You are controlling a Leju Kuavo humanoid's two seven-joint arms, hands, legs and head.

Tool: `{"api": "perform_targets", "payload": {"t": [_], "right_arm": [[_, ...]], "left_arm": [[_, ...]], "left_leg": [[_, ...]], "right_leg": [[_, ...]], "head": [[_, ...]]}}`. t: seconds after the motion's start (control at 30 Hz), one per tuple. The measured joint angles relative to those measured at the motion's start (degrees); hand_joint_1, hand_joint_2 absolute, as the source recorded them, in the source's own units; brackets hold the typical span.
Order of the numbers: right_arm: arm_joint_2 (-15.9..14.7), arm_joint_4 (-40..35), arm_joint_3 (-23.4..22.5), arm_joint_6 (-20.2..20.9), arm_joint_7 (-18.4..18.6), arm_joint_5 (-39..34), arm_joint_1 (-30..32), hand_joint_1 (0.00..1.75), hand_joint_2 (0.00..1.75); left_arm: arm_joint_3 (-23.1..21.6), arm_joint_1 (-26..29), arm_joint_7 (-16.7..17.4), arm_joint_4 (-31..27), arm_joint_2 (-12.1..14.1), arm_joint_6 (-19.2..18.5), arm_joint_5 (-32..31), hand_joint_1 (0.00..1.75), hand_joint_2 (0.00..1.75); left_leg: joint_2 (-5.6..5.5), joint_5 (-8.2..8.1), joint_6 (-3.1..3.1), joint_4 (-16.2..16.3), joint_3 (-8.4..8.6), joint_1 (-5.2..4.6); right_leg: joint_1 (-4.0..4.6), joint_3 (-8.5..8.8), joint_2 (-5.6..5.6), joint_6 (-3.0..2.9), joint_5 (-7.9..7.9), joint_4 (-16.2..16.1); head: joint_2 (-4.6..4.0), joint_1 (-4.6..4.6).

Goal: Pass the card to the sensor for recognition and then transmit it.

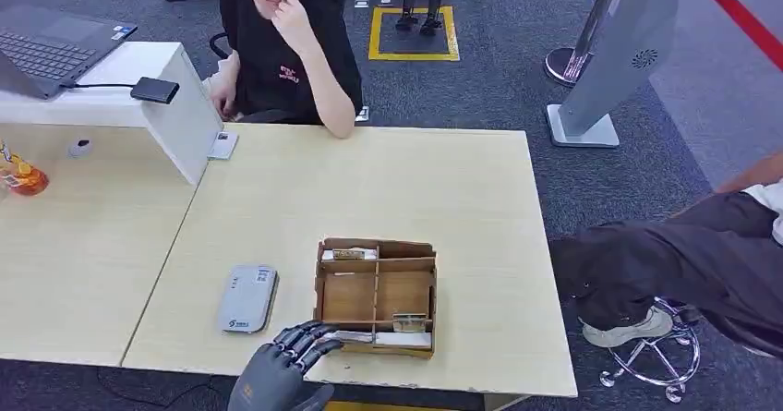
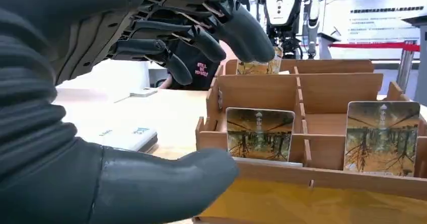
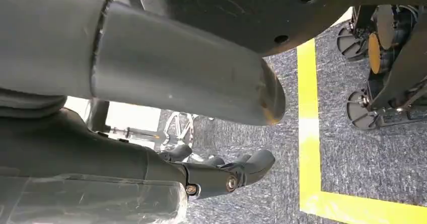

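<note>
A wooden divided box (image 1: 319,293) stands near the table's front edge. Picture cards stand upright in it: one in each near compartment (image 1: 409,322) and one at the far wall (image 1: 348,254). The left wrist view shows two forest-picture cards (image 2: 260,133) (image 2: 381,137) leaning in the box (image 2: 332,80). The grey flat sensor (image 1: 247,298) (image 2: 123,137) lies on the table just left of the box. My left hand (image 1: 277,369) (image 2: 75,58) hovers at the box's front left corner, fingers spread toward the cards, holding nothing. My right hand (image 3: 221,176) hangs over the carpet, empty.
A person (image 1: 291,51) sits at the table's far side. Another person (image 1: 702,263) sits on a stool to the right. A laptop (image 1: 51,46) and a white partition (image 1: 185,106) stand at the far left, and a kiosk stand (image 1: 619,51) rises beyond the table.
</note>
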Motion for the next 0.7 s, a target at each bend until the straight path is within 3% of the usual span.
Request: {"api": "perform_targets", "payload": {"t": [0.47, 0.7], "right_arm": [[0.0, 0.0, 0.0, 0.1, 0.0, 0.5, 0.0, 0.00, 0.00], [0.0, 0.0, 0.0, 0.1, 0.0, 0.5, 0.0, 0.00, 0.00]], "left_arm": [[0.0, -1.8, 1.2, 3.6, -3.0, -0.1, -1.3, 0.44, 1.75], [0.0, -1.9, 1.2, 3.7, -3.1, -0.1, -1.3, 0.42, 1.75]], "left_leg": [[0.00, 0.00, 0.00, 0.0, 0.00, 0.00], [0.00, 0.00, 0.00, 0.0, 0.00, 0.00]], "right_leg": [[0.00, 0.00, 0.00, 0.00, 0.00, 0.0], [0.00, 0.00, 0.00, 0.00, 0.00, 0.0]], "head": [[0.00, 0.00], [0.00, 0.02]]}}
